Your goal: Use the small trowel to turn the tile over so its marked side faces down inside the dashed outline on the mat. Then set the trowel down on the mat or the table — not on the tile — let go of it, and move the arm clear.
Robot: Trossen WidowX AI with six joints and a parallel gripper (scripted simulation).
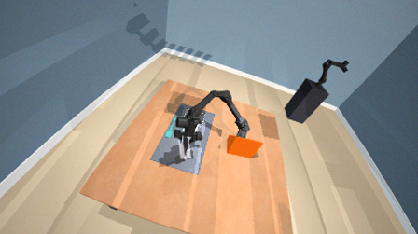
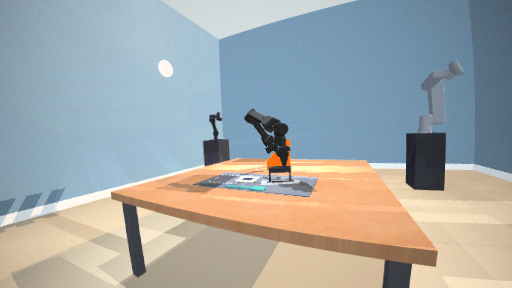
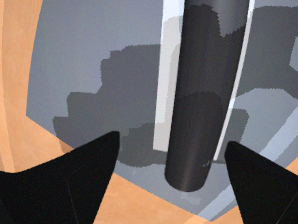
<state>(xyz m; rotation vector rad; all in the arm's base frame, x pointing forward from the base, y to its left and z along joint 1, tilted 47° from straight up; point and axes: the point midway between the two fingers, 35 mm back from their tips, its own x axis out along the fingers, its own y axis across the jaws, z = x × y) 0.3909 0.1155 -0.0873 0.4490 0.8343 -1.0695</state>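
Gripper (image 1: 184,156) (image 2: 280,180) (image 3: 173,144) spread, fingertips apart on either side of a dark round handle (image 3: 202,95); beneath it, a gray mat (image 1: 178,163) (image 2: 305,190) (image 3: 70,55) on the wooden tabletop (image 1: 150,197) (image 2: 320,220) (image 3: 132,200); beside it, a white strip (image 1: 171,127) (image 2: 246,188).

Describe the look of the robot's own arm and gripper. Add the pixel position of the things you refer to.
The arm (image 1: 224,96) (image 2: 270,124) is matte black all over, with slim links joined by chunkier, rounded joint housings. The gripper (image 1: 186,145) (image 2: 280,179) (image 3: 173,144) is black too; up close its two fingers taper to narrow, rounded tips. No lettering or cables can be made out at this resolution.
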